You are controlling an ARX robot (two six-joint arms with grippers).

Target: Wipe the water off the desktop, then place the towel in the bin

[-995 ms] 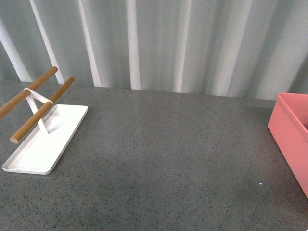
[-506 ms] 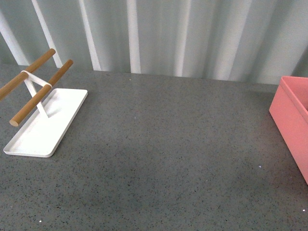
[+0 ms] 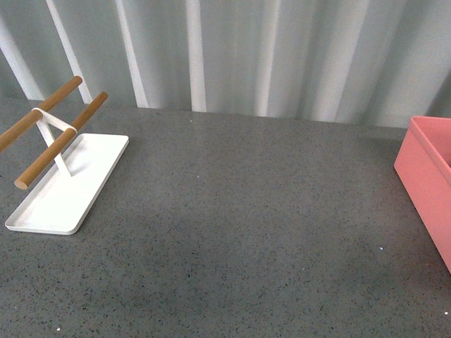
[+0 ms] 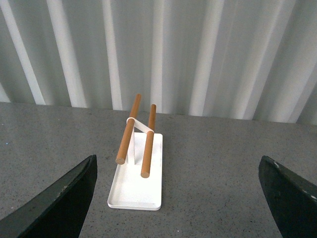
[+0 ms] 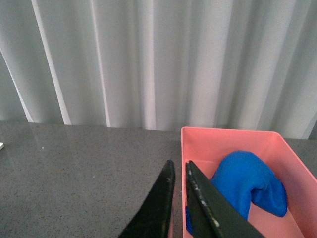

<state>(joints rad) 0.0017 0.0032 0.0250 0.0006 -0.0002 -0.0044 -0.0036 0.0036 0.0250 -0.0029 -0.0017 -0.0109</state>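
While the towel (image 5: pixel 247 184) lies bunched inside the bin (image 5: pixel 233 136) at the desktop's (image 3: pixel 239 211) right edge, the right gripper (image 5: pixel 179 171) hangs clenched and empty above the bin's near wall. Left gripper (image 4: pixel 178 191) spread wide, facing the white tray (image 4: pixel 136 186) with 2 wooden rods (image 4: pixel 128 130).

Flat white tray (image 3: pixel 53 204) at far left, two wooden rods (image 3: pixel 60 139) on its white stand, pale corrugated wall (image 3: pixel 268 56) behind

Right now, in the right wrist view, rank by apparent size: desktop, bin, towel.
1. The desktop: largest visible area, and it runs out of frame.
2. The bin: next, though its near end is cut off and partly hidden by the right gripper.
3. The towel: smallest, bunched inside the bin.
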